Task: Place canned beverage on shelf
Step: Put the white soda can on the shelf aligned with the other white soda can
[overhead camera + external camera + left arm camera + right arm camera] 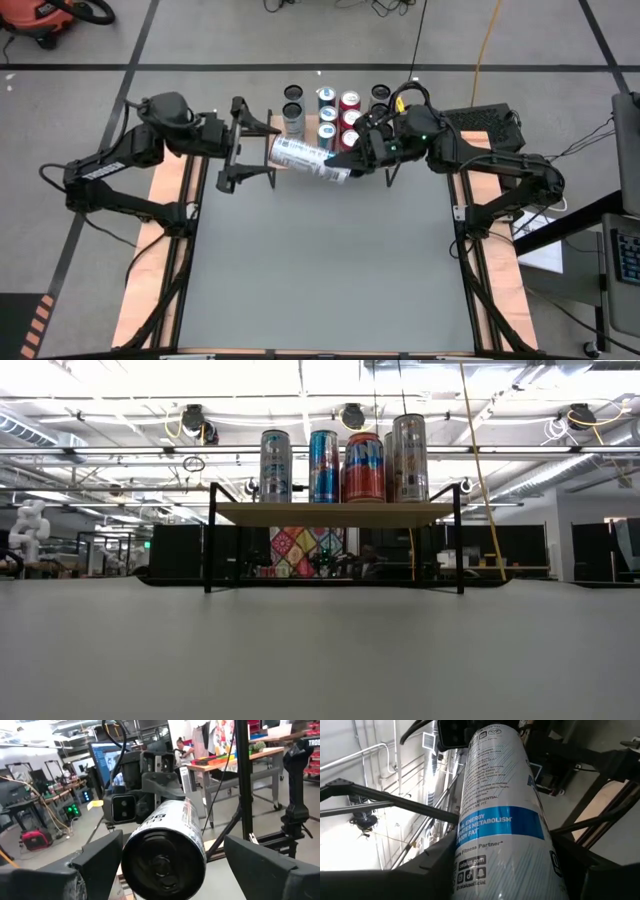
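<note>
- The right gripper [345,165] is clamped on a white can [310,160], which is held lying on its side in the air, just in front of the shelf [311,125].
- In the right wrist view the can [502,815] is seen filling the space between the two dark fingers [427,865], its printed side and blue band turned to the camera.
- The left gripper [240,145] is set at the can's other end, its fingers spread wide to either side of that end.
- In the left wrist view the can's dark round end [164,867] is faced head-on, with a clear gap seen between it and the right-hand finger [97,857] only; no contact is made.
- The two arms are stretched toward each other across the far part of the grey table [320,270], the can between them.
- On the shelf's wooden top [335,512] four cans [340,465] are stood upright in a row, as seen in the low view; more cans are seen behind them from above.
- Below the top, between the black legs [209,540], a patterned cloth or panel in the background is seen.
- Neither gripper is shown in the low view.
</note>
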Controlling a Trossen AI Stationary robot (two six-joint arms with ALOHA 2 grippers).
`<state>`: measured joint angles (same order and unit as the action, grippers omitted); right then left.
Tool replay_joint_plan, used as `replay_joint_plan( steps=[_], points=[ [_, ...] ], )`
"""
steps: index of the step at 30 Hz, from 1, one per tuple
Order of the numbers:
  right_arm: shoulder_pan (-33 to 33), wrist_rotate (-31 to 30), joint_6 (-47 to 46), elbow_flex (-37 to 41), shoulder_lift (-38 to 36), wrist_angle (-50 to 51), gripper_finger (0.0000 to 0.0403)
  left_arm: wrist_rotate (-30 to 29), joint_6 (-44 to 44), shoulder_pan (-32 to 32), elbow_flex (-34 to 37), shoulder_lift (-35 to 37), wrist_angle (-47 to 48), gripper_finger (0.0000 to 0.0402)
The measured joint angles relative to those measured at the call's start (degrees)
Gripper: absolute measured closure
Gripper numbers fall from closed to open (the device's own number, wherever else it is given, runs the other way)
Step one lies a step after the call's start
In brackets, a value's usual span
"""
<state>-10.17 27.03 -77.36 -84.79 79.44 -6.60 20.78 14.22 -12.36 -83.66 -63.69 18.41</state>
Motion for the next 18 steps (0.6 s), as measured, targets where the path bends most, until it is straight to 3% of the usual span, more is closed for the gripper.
replay_joint_plan(
  steps=[12,18],
  points=[
    [0.02,-0.09,0.38,0.00,0.67,1.01,0.0177,0.58,-0.18,0.00,0.00,-2.11,0.27,0.0058],
    [0.04,-0.02,0.48,0.00,1.30,0.92,0.0175,0.61,-0.18,0.00,0.00,-2.09,0.39,0.0104]
  ],
)
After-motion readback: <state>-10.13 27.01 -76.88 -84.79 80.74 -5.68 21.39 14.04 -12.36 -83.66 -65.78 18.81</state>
